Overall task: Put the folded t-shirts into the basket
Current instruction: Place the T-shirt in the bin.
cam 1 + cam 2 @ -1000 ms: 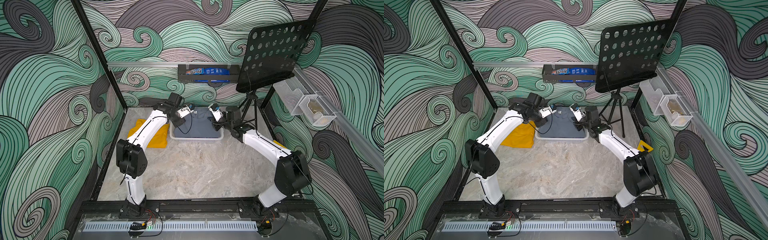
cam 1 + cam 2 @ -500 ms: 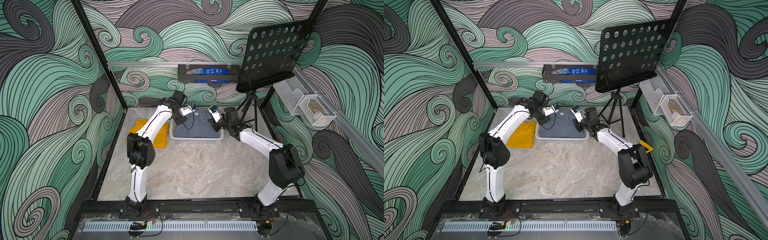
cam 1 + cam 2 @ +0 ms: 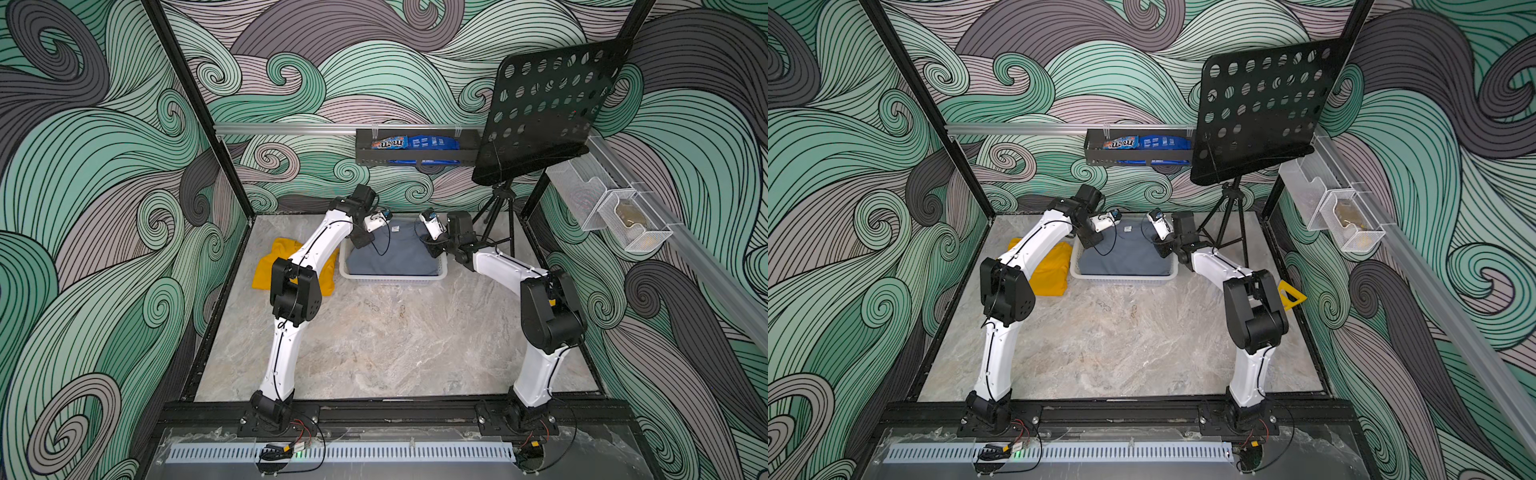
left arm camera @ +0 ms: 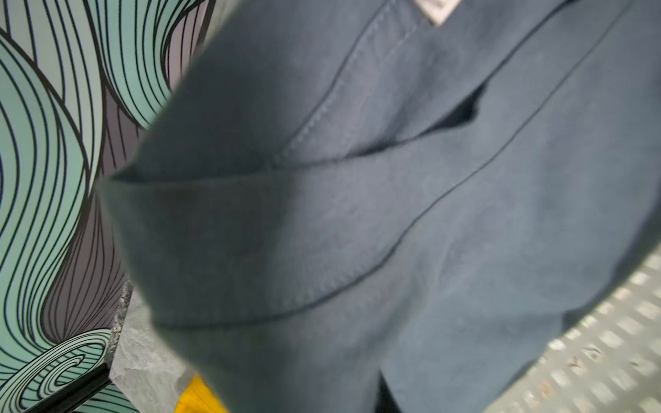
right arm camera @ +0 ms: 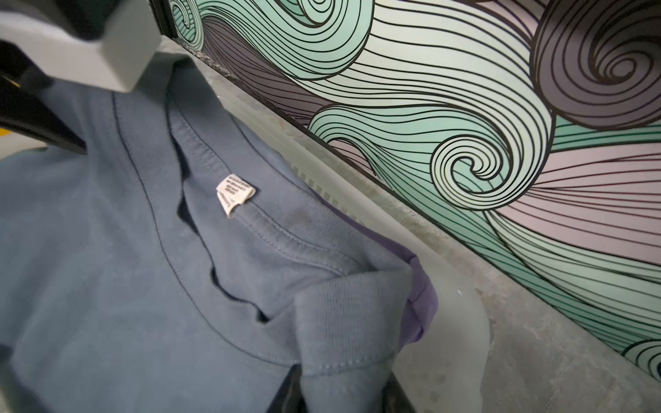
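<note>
Since a second ago both elbows have swung inward and toward the far side. The wrists have barely shifted and are still at the basket point(image 3: 392, 277).

Left arm point(image 3: 322, 245) rises from its base, bends at a black elbow over the mustard t-shirt point(image 3: 266, 272), then reaches far-right to the basket's left end. Right arm point(image 3: 505, 264) mirrors it from the right end. Left gripper point(image 3: 360, 241) and right gripper point(image 3: 433, 249) point down onto the grey t-shirt point(image 3: 395, 259). It is being lowered into the basket, far centre of the bench point(image 3: 374, 340). The mustard t-shirt sits on the bench just left of the basket, partly under the left arm.

- **Top views:** overall layout. A top view alone shows a yellow triangle point(image 3: 1289, 296) behind the right elbow.
- **Right wrist adds:** a lavender t-shirt point(image 5: 420, 300) edge under the grey one, ribbed collar, white neck label point(image 5: 234, 193), smooth white basket wall.
- **Left wrist adds:** blurred grey knit with stitched seams, perforated basket lattice, a corner of mustard cloth.

Gripper state:
- **Left:** fingers out of sight, cannot tell.
- **Right:** dark fingers point(image 5: 291, 393) flank a bunched grey fold. Clamped or slack, cannot tell.
</note>
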